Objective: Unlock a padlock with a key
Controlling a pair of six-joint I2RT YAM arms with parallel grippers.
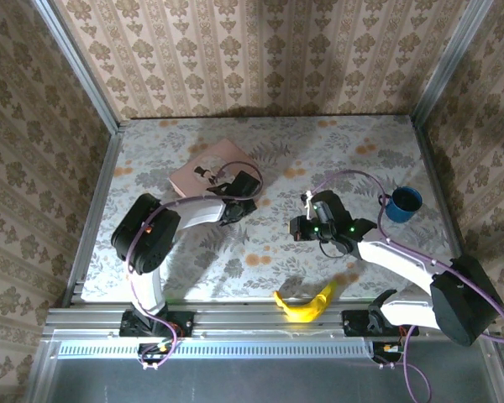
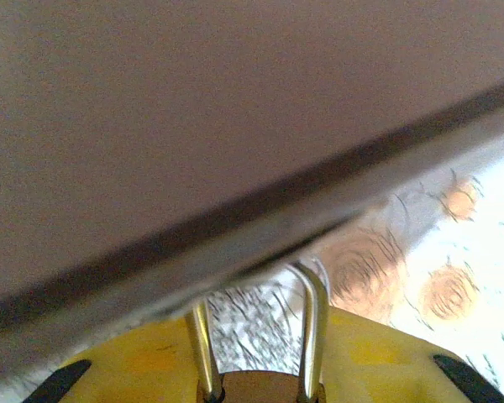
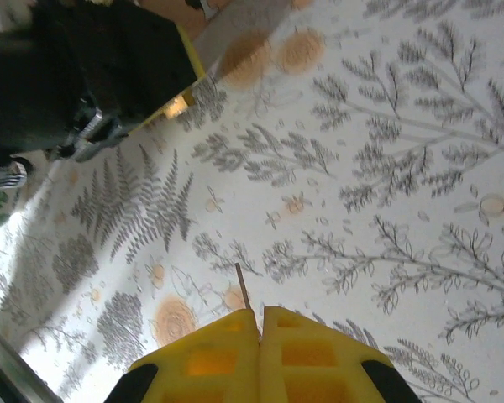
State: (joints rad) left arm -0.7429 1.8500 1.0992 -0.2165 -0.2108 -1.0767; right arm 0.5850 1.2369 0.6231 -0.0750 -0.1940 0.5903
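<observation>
The padlock (image 2: 256,389) sits at the tip of the left tool (image 2: 260,357), its brass body pinched between the two yellow fingers (image 2: 143,365), so that tool is clenched on it. The thin shackle (image 2: 312,332) stands out ahead of the fingers. Its top is hidden behind the lower edge of the pink tin (image 2: 193,109), so whether the two touch cannot be told.

In the top view the left tool (image 1: 238,195) is at the near right edge of the tin (image 1: 203,174), toward the back left of the desk (image 1: 361,155).

The key (image 3: 244,290) is a thin sliver sticking out from between the tips of the right tool (image 3: 259,323). The yellow fingers (image 3: 210,357) of that tool are pressed together, grasping the key. It points across the flowered desk toward the left arm, whose black and yellow tool shows in the upper left corner of the right wrist view, well apart from the key.

From above, the right tool (image 1: 301,227) hangs over the middle of the desk, to the right of the tin.

A blue cup (image 1: 401,204) stands near the right edge. A banana (image 1: 305,304) lies by the near edge, between the two arm bases.
</observation>
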